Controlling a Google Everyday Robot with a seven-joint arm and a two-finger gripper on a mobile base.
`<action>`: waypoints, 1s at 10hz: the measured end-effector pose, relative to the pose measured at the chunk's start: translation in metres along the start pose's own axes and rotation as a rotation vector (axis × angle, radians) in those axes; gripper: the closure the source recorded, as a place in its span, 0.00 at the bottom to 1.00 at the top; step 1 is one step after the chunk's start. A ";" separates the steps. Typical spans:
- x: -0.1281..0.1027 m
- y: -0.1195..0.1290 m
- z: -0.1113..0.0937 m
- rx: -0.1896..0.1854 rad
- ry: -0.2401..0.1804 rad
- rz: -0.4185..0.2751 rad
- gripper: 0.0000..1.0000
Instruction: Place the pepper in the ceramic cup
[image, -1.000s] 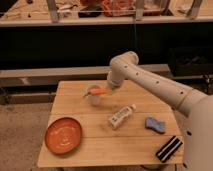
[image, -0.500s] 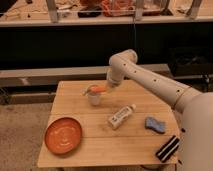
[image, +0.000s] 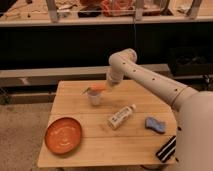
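Above the ceramic cup (image: 94, 97) near the bench's (image: 100, 145) far edge, the gripper (image: 106, 87) holds the pepper (image: 97, 88) roughly level, jaws closed on its thin end, stem pointing left. Nearer on the bench lie an orange plate (image: 63, 135), a white bottle (image: 121, 117) on its side, a blue sponge (image: 155, 124) and a black object (image: 166, 148).

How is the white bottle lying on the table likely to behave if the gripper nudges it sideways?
The white bottle lies on its side on the wooden table, so its tube shape would probably let it roll rather than slide. It looks small and likely light, so a slight push may move it. The gripper is away from it, holding the pepper above the ceramic cup.
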 end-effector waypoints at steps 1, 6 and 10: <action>-0.001 -0.001 0.001 -0.001 -0.002 0.000 0.94; -0.003 -0.006 0.005 0.004 -0.007 0.006 0.83; -0.001 -0.008 0.006 0.006 -0.009 0.013 0.68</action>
